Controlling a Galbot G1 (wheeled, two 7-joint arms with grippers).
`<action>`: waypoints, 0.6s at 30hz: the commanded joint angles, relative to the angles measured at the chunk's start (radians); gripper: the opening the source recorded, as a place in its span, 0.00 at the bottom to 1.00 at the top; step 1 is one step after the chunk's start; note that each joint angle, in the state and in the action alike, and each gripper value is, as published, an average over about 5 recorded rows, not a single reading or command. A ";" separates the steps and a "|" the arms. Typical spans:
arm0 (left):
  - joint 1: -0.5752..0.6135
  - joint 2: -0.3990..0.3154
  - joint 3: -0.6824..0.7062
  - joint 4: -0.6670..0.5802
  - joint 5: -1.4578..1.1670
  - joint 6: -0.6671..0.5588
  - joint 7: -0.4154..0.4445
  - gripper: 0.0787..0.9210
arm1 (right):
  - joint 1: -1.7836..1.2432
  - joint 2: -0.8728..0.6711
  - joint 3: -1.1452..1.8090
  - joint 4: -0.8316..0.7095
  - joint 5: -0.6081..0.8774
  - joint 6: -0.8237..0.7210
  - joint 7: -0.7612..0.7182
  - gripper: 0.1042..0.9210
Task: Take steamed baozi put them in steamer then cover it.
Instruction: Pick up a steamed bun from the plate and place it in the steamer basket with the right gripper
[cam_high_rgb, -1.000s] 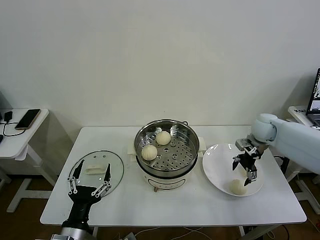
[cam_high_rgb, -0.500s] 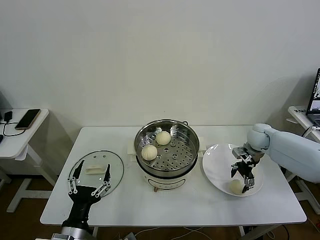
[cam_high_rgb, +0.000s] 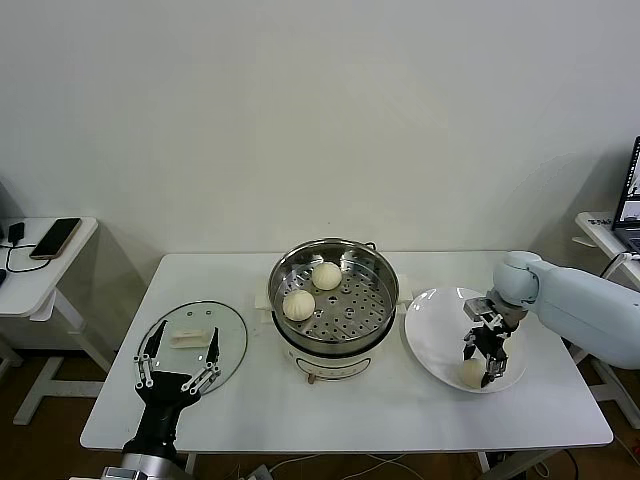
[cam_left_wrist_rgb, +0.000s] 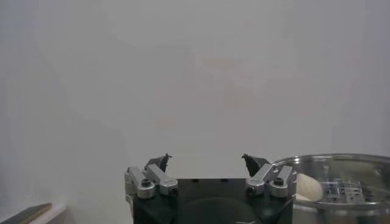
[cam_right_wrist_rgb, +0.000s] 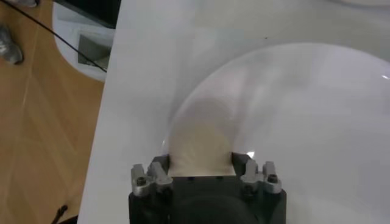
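Right gripper (cam_high_rgb: 480, 367) closing on soft, squashy-looking bun (cam_right_wrist_rgb: 200, 148) at plate (cam_high_rgb: 432, 333) edge beside steamer (cam_high_rgb: 333, 295); best held low, gently; left gripper (cam_high_rgb: 180, 362) spread, idle.

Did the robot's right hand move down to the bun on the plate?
Yes. The right gripper has dropped from above the white plate toward its near edge and now straddles the baozi there.

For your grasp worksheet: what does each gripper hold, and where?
Right gripper is closing on the plate's baozi from its opposite sides, not yet holding it. Left gripper holds nothing.
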 joint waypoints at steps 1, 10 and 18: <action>-0.003 0.003 0.007 -0.006 0.000 0.003 -0.001 0.88 | 0.155 -0.004 -0.027 0.049 0.032 0.021 -0.012 0.67; -0.016 0.016 0.025 -0.016 -0.001 0.006 -0.001 0.88 | 0.540 0.065 -0.158 0.179 0.063 0.138 -0.035 0.66; -0.018 0.025 0.032 -0.024 -0.001 0.006 -0.002 0.88 | 0.714 0.237 -0.164 0.248 0.085 0.296 -0.001 0.66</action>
